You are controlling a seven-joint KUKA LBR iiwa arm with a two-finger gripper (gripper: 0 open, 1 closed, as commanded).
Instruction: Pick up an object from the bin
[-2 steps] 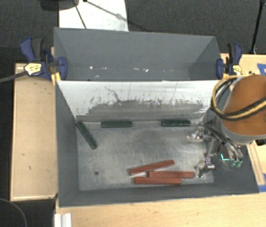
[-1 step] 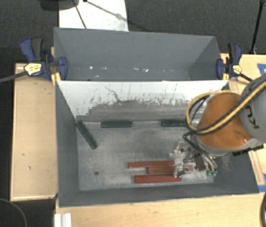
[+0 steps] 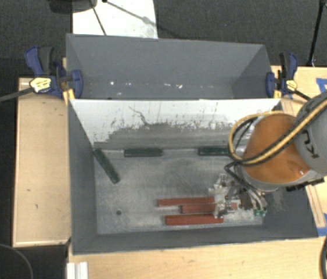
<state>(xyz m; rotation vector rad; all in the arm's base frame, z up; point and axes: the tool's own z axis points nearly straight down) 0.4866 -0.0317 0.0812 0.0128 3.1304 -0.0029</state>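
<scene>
Three long reddish-brown bars lie side by side on the bin floor near the front, an upper, a middle and a lower bar (image 3: 191, 220). My gripper (image 3: 226, 201) sits low at their right ends, under the orange cover, its metal parts touching or just above those ends. A dark green bar (image 3: 212, 151) lies along the back of the floor, just left of the arm. Whether anything is between the fingers is hidden.
Another dark green bar (image 3: 143, 153) lies at the back of the floor, and a third (image 3: 106, 166) lies slanted in the back left corner. The arm and its orange cover hide the bin's right side.
</scene>
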